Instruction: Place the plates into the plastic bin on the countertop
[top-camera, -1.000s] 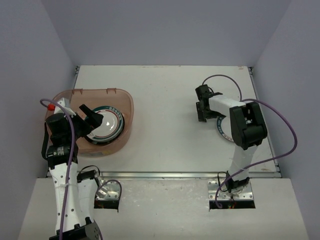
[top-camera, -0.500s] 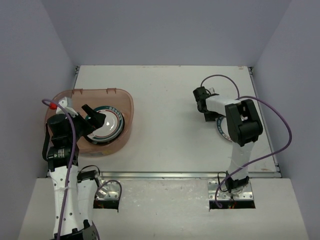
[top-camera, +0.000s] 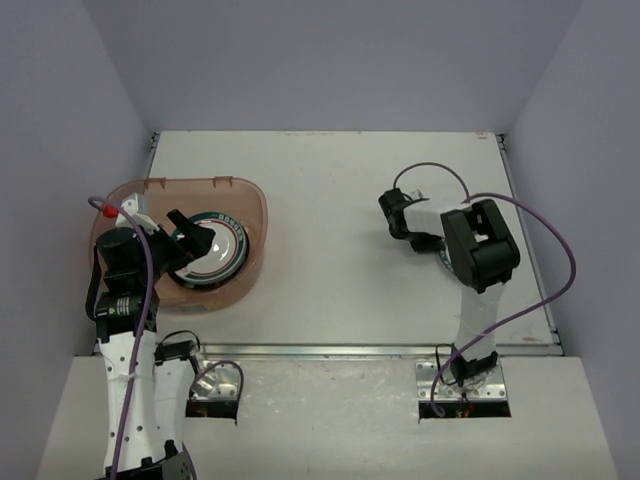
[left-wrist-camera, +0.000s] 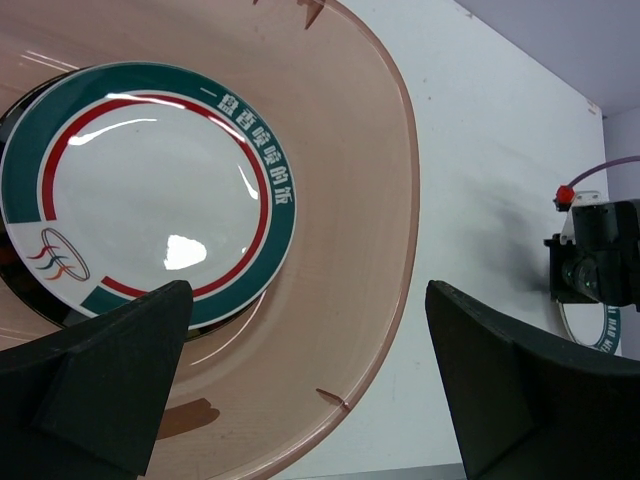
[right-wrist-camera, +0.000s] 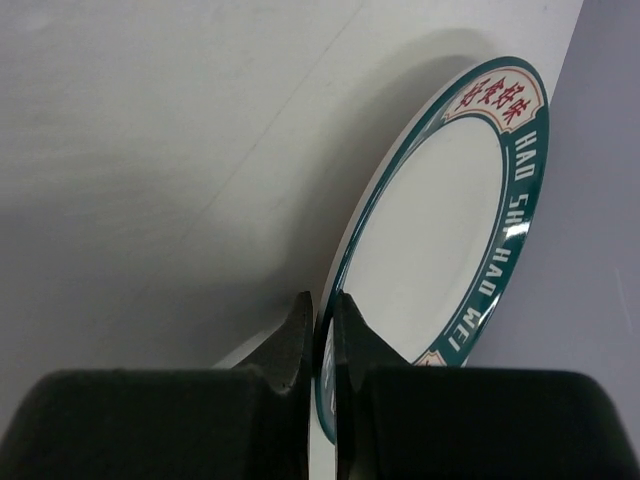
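Plates stacked in the plastic bin at the near-left corner of the table lie beneath the spread, empty left fingers; by the right edge the right fingers pinch a teal-rimmed plate, bin well leftward.

The plastic bin is translucent pinkish-brown plastic, smooth with a soft sheen. The top plate inside it looks like glazed ceramic, glossy and catching bright highlights. The pinched plate has the same glaze. The tabletop is matt white, and its front strip is dull metal. The left fingers and right fingers look matt black.
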